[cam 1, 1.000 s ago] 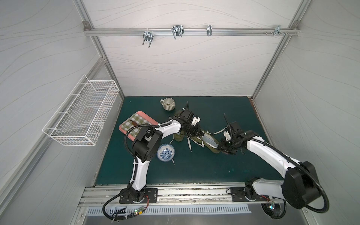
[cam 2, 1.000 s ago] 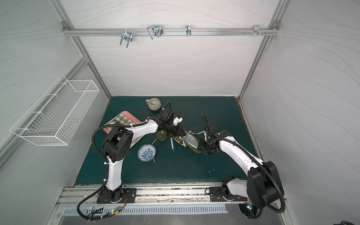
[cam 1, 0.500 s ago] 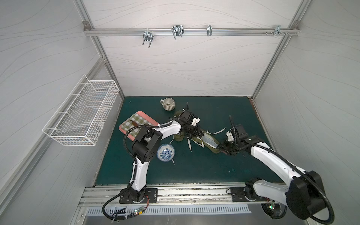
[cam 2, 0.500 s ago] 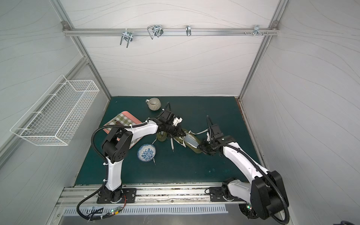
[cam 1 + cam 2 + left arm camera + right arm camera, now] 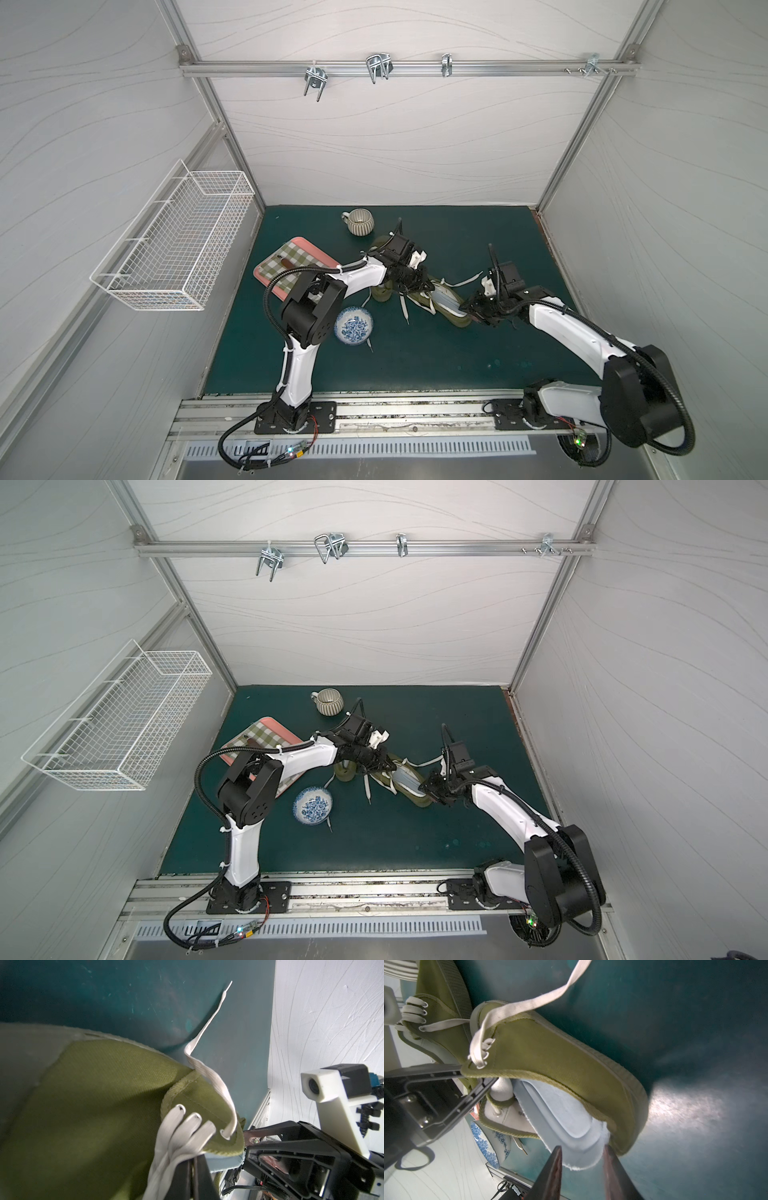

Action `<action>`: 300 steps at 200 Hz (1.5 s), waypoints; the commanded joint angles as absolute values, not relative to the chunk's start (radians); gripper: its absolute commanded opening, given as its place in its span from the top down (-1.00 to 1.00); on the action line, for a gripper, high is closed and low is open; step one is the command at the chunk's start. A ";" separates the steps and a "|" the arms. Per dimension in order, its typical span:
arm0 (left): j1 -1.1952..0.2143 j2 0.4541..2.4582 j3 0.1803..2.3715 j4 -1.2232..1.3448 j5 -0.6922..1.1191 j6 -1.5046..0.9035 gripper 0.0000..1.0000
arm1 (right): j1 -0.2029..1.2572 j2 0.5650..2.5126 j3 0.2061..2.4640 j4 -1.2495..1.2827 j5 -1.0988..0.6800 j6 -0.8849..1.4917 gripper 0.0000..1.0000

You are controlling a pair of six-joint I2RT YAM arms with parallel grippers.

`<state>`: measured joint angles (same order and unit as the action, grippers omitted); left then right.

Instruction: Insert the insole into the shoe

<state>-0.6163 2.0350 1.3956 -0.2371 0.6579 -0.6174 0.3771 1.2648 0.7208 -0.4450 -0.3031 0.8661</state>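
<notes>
An olive green shoe (image 5: 451, 318) (image 5: 415, 798) (image 5: 554, 1059) with white laces lies on the teal mat, seen in both top views. A pale blue insole (image 5: 446, 300) (image 5: 405, 780) (image 5: 564, 1118) lies partly inside it, its frayed heel end sticking out at the shoe's heel. My left gripper (image 5: 424, 284) (image 5: 388, 764) (image 5: 194, 1160) is shut on the shoe's upper edge beside the laces (image 5: 180, 1132). My right gripper (image 5: 467, 309) (image 5: 428, 789) (image 5: 582, 1147) is open at the heel, one finger on each side of the insole's end.
A second olive shoe (image 5: 381, 293) lies under the left arm. Near it are a blue-and-white bowl (image 5: 353, 326), a striped mug (image 5: 360, 222) and a pink tray (image 5: 266, 276) with a checked cloth. A wire basket (image 5: 174, 237) hangs on the left wall.
My right gripper has shifted only slightly at the shoe's heel end, and its jaws have narrowed a little. The left arm has stayed in place on the shoe.
</notes>
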 commanded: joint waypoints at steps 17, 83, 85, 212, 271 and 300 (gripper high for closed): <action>-0.623 2.020 1.431 -0.266 0.660 -0.617 1.00 | 0.373 1.301 0.691 -0.388 -0.337 0.920 0.34; -0.624 2.012 1.428 -0.275 0.652 -0.611 1.00 | 0.378 1.263 0.639 -0.379 -0.340 0.959 0.33; -0.623 2.012 1.428 -0.275 0.651 -0.611 1.00 | 0.378 1.262 0.636 -0.380 -0.337 0.960 0.33; -0.637 2.014 1.421 -0.270 0.643 -0.620 1.00 | 0.411 1.302 0.655 -0.341 -0.317 0.982 1.00; -0.650 2.034 1.424 -0.251 0.662 -0.637 1.00 | 0.416 1.355 0.718 -0.289 -0.333 0.989 1.00; -0.653 2.032 1.408 -0.234 0.664 -0.646 1.00 | 0.417 1.410 0.720 -0.244 -0.310 1.004 1.00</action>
